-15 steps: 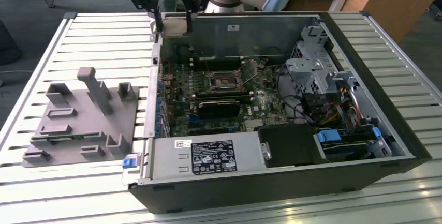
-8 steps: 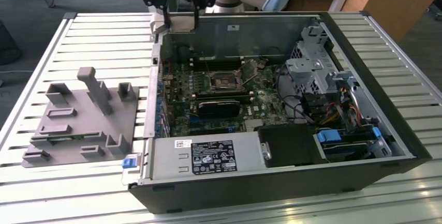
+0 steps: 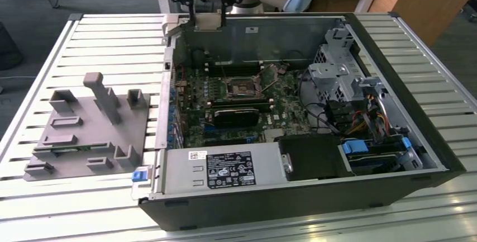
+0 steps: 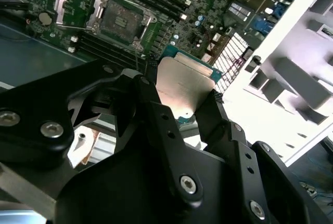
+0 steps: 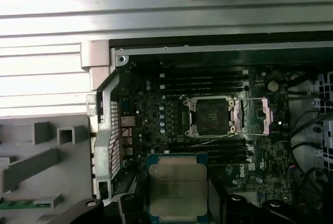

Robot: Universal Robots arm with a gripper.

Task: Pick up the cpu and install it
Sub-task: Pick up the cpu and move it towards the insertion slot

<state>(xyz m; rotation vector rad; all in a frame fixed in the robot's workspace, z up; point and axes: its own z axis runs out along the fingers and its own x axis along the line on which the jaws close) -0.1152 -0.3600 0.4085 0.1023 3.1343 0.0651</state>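
The cpu (image 5: 178,187) hangs edge-clamped in the gripper (image 4: 183,99); socket (image 5: 210,116) open beyond.

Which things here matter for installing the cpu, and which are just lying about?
For the job: cpu, gripper shut on it, open socket.
Lying about: grey fixture plate, power supply, drive cage.

1 cpu (image 5: 178,190), 1 gripper (image 4: 182,99), 1 computer case (image 3: 313,200), 1 fixture plate (image 3: 93,133).
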